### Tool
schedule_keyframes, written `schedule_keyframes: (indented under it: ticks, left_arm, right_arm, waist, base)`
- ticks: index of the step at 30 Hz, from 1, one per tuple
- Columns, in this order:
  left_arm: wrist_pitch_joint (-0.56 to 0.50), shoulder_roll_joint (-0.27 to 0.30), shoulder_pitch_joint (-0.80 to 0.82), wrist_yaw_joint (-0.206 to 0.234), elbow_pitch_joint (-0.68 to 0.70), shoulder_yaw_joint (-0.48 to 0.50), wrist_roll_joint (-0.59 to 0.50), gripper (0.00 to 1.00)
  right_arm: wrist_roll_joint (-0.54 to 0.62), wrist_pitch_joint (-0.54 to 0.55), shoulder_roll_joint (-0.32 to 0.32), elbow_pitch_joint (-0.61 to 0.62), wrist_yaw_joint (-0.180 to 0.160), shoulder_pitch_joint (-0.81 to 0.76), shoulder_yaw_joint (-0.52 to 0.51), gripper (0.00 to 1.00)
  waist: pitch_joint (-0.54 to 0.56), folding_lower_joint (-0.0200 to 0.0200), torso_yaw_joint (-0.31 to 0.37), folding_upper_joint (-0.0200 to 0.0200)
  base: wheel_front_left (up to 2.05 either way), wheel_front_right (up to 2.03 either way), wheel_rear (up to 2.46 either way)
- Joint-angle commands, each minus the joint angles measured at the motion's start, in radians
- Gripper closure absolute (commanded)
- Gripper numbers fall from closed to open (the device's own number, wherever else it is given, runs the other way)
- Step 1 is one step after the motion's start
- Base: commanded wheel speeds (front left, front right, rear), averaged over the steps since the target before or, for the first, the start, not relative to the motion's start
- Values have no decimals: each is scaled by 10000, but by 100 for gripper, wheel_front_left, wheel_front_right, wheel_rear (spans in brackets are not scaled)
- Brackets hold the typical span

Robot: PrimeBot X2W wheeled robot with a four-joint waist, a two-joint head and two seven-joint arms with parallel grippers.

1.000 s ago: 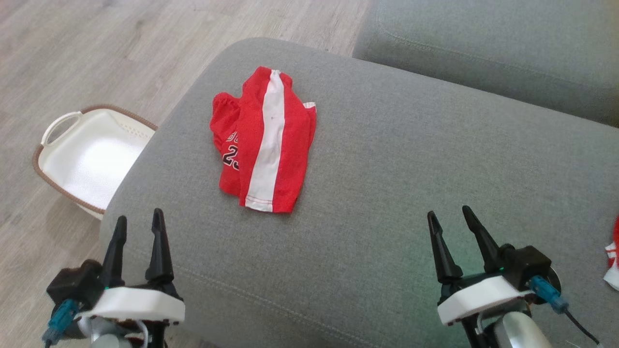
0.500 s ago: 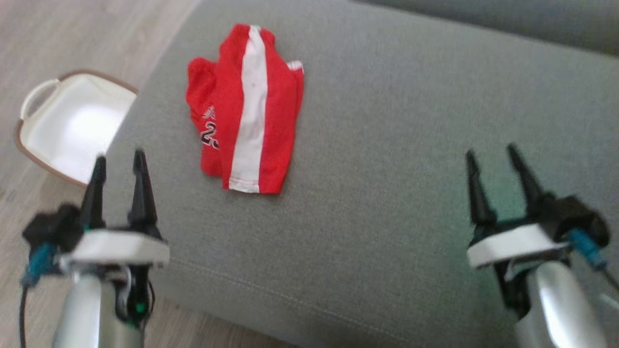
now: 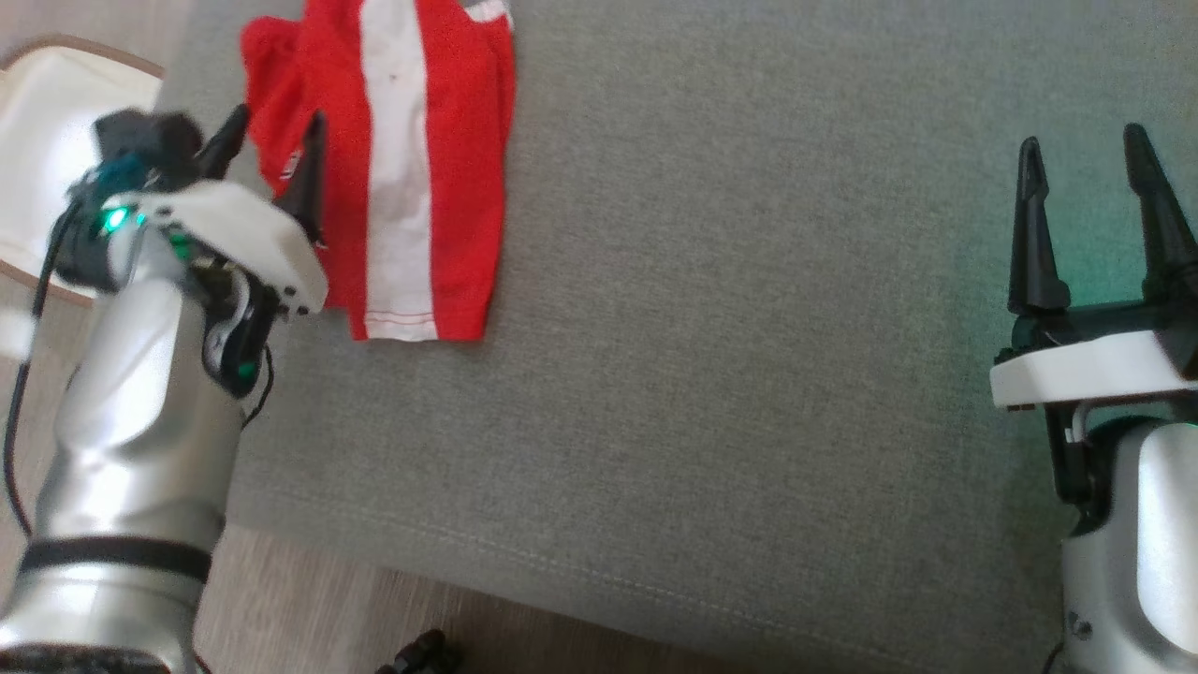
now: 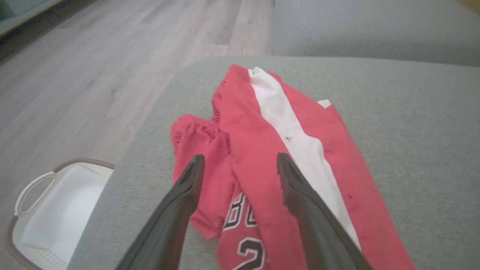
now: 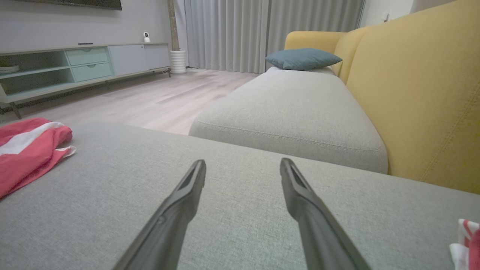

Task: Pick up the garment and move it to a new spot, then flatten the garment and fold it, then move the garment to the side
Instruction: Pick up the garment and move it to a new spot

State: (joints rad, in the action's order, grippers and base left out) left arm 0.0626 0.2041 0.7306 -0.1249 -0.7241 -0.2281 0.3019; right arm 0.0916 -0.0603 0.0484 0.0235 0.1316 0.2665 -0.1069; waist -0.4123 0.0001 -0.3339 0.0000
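Red basketball shorts (image 3: 402, 140) are lying rumpled near the left edge of a grey sofa cushion (image 3: 702, 328) as the left end effector (image 3: 279, 117) is hovering spread over them, the right end effector (image 3: 1082, 136) hanging equally spread well apart.

Thin, matt red-and-white cloth makes the garment (image 3: 402, 140); the sofa cushion (image 3: 711, 356) is coarse grey weave. The left end effector (image 4: 238, 161) has matt black plastic fingers (image 4: 180, 210) and a glossy silver forearm (image 3: 131, 402). The basket (image 4: 75, 195) is smooth white plastic, the floor (image 4: 93, 67) pale wood grain.
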Motion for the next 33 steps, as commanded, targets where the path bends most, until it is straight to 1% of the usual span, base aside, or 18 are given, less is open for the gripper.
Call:
schedule_keyframes:
  ticks: [1,7,11,12,13,14,17,24,28,33]
  left_arm:
    - [-196,722,593,-53,-83,-232,295,0]
    - [-873,1249,1643,-55,-1083,-2085,1696,0]
    - [-1110,1506,2001,-56,-1651,-2949,2369,0]
    - [-1121,1536,2058,-56,-1735,-3139,2534,24]
    - [-1102,1558,2106,-56,-1789,-3296,2713,67]
    - [-1036,1586,2150,-56,-1822,-3440,2893,100]
    - [-796,1654,2212,-56,-1886,-3671,3200,100]
    - [774,1927,2454,-57,-2116,-4033,3672,100]
    - [1595,1978,2441,-57,-1955,-3920,3941,100]
    - [1935,1950,2070,11,-1270,-3529,4118,100]
  right_arm:
    - [93,95,18,487,-9,228,280,0]
    - [181,276,18,837,-9,219,393,0]
    - [188,290,18,908,-9,237,415,0]
    - [183,289,18,908,-9,249,419,0]
    - [172,281,18,899,-9,267,422,0]
    - [149,262,18,875,-9,288,425,0]
    - [82,201,18,774,-9,304,437,0]
    - [-314,-179,18,188,-9,213,514,0]
    - [-668,-498,18,-276,-9,86,492,0]
    - [-1128,-920,18,-920,-9,-156,534,0]
  waist:
    - [-380,-1,244,0]
    - [-785,-1,490,0]
    - [-865,-1,627,0]
    - [-873,-1,656,0]
    - [-874,-1,686,0]
    - [-857,-1,717,0]
    - [-750,-1,767,0]
    - [24,-1,935,0]
    - [737,-1,1085,0]
    - [1743,-1,1413,0]
  base:
    - [0,0,0]
    - [0,0,0]
    - [0,0,0]
    - [0,0,0]
    - [0,0,0]
    - [0,0,0]
    - [0,0,0]
    - [0,0,0]
    - [0,0,0]
    - [0,0,0]
